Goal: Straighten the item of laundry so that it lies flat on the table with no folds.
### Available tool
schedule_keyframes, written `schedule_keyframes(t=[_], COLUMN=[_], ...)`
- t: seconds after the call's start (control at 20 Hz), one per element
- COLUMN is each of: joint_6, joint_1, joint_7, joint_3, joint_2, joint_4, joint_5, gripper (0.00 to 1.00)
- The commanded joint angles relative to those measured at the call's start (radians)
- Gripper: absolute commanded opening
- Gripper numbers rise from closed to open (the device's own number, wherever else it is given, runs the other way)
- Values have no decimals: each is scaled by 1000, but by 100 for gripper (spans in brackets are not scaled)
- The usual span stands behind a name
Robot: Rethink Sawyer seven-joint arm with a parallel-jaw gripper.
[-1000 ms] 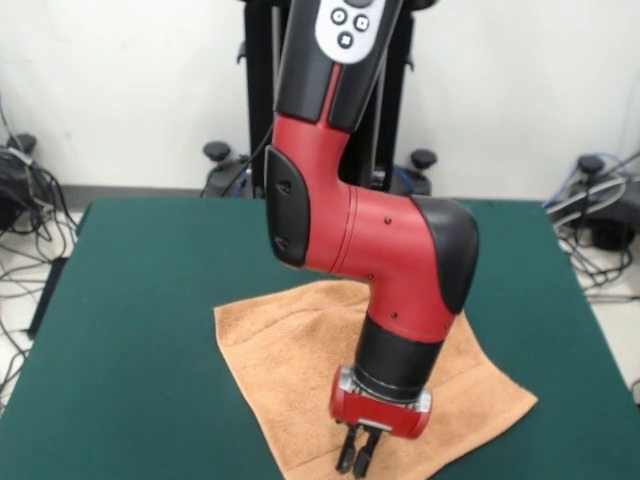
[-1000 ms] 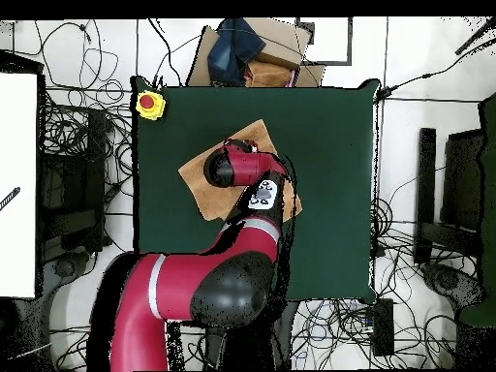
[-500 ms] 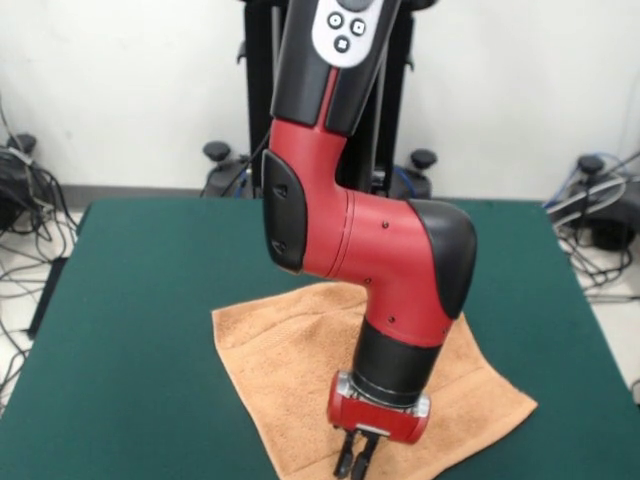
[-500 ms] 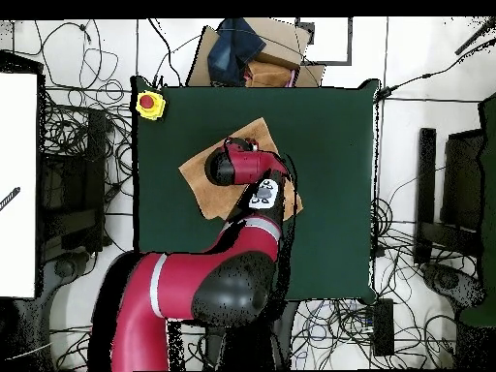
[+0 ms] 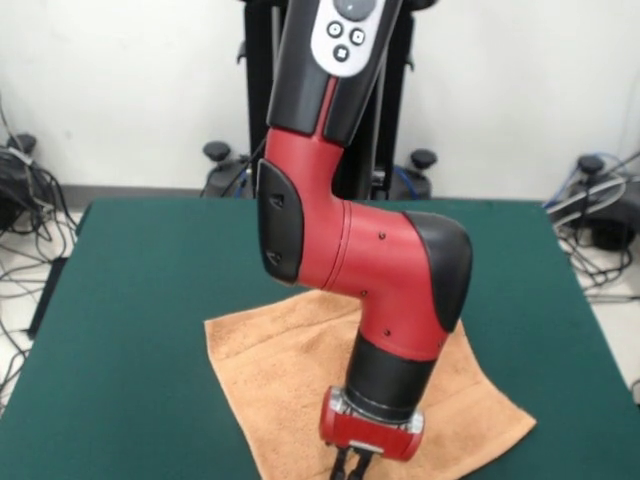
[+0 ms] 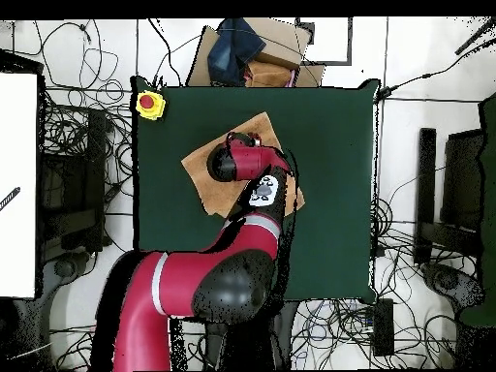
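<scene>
The item of laundry point(image 5: 270, 370) is a peach-orange towel spread on the green table point(image 5: 130, 300) near its front edge, turned diamond-wise. The arm covers its middle. My gripper point(image 5: 349, 468) points down at the towel's near edge, at the bottom of the front view. Its fingers are pressed together on the cloth and their tips are cut off. In the overhead view the towel point(image 6: 215, 184) shows on both sides of the arm, which hides the gripper.
A yellow box with a red button point(image 6: 149, 104) sits at one table corner. A cardboard box with dark cloth point(image 6: 250, 50) stands just past the table's edge point(image 6: 329, 89). Cables lie on the floor all round.
The gripper has moved lower in the front view, toward the table's near edge. The towel has slid with it, its left corner shifting left and down.
</scene>
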Motion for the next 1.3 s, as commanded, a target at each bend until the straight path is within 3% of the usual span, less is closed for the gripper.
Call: schedule_keyframes(t=[0.05,0.4,0.45,0.55,0.6,0.75,0.95,1.0,1.3], joint_6=[-4,147,209,370,360,519,491,492,415], joint_1=[-61,-122,-123,-115,-124,-150,-142,-140,-137], joint_7=[76,-13,1,61,55,-23,-17,6,30], joint_3=[36,103,114,149,182,238,231,230,236], joint_2=[82,137,128,61,34,45,55,54,46], joint_4=[-138,-302,-271,-89,-24,-9,1,0,21], joint_5=[7,1,19,68,65,77,50,39,20], gripper=[0,0,0,0,0,0,0,100,100])
